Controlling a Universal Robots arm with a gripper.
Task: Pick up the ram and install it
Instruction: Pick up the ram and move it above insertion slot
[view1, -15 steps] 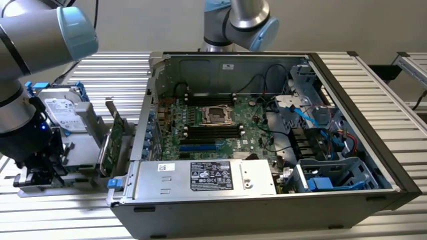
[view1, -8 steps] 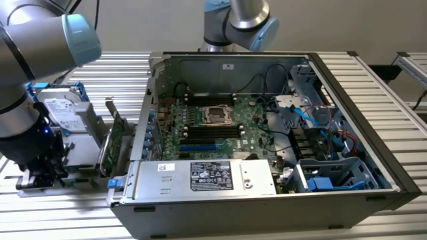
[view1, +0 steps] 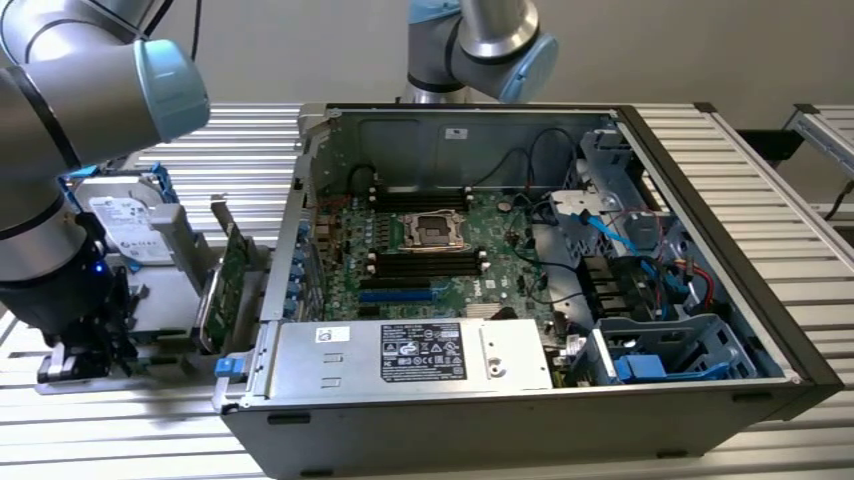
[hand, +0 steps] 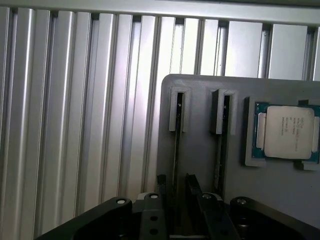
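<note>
Your end effector (hand: 176, 181) straddles the ram (hand: 175, 144), standing on edge in its grey holder (hand: 197, 150) for easy grasping; the fingers seem apart, not yet clamped.

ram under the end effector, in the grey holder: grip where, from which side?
Pinch the ram by its upper long edge, across its flat faces, coming straight down. It stands on edge in a narrow slot of the holder, so just that edge shows.
</note>
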